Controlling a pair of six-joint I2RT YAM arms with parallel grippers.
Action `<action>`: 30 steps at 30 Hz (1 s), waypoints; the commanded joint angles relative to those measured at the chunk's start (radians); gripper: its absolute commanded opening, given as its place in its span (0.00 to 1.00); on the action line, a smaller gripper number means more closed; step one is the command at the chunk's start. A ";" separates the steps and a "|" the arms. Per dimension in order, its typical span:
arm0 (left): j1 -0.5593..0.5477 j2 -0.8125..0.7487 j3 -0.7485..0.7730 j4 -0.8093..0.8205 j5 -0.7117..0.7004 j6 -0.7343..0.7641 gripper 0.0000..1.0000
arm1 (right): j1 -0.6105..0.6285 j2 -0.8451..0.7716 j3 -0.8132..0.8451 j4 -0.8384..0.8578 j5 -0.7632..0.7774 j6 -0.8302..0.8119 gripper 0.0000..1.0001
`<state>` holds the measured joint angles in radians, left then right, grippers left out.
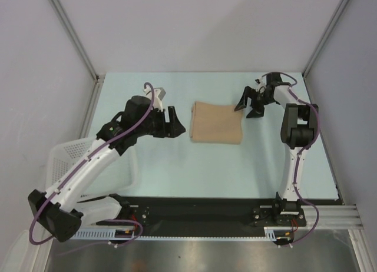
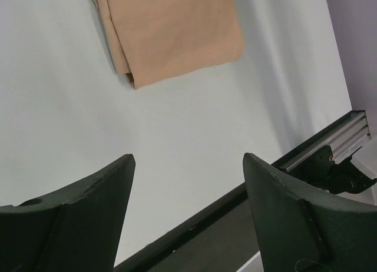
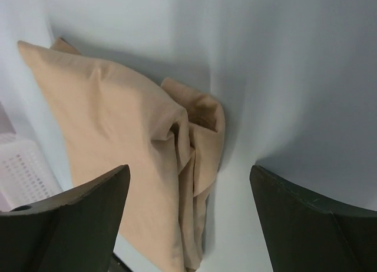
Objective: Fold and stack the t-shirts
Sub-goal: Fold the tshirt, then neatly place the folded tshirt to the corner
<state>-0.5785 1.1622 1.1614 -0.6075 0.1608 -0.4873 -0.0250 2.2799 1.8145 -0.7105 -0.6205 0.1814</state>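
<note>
Surface: pale blue-green table with grey walls around it.
T-shirt: the tan t-shirt lies flat near the middle of the table as a compact rectangle, between the two arms.
Shirt edges: the side facing the right arm is bunched, with loose layers curling up. The corner facing the left arm shows neat stacked layers.
Left gripper: the left gripper is high above the table, to the left of the shirt. Its fingers are spread, with only bare table between them.
Right gripper: the right gripper is near the shirt's far right corner, released and holding nothing.
Basket: the white lattice basket sits at the left, well apart from the shirt and partly under the left arm.
Step, as judged: the fold looks almost done, and the rumpled right edge probably needs tidying.
Doing it well: come in low with the right fingers and catch every layer of the bunched edge, not just the top one. Draw it outward gently so the rectangle keeps its shape.
Risk: a pinch on one layer could peel the fold open.
Stack: no second shirt is visible.
</note>
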 commanded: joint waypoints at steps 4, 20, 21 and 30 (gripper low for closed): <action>0.045 -0.082 -0.072 0.015 0.019 0.004 0.81 | 0.057 0.055 0.078 0.003 -0.039 -0.046 0.83; 0.152 -0.095 -0.196 0.074 0.105 0.019 0.80 | 0.054 0.165 0.392 -0.202 0.474 -0.229 0.00; 0.152 -0.090 -0.197 0.063 0.109 0.026 0.80 | 0.044 0.174 0.420 -0.225 0.513 -0.271 0.00; 0.143 -0.010 -0.230 0.046 0.121 0.046 0.79 | -0.047 0.272 0.630 -0.101 0.826 -0.558 0.00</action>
<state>-0.4355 1.1191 0.9508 -0.5777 0.2588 -0.4744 -0.0158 2.5114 2.3703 -0.9009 0.0448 -0.2047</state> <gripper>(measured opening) 0.797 0.064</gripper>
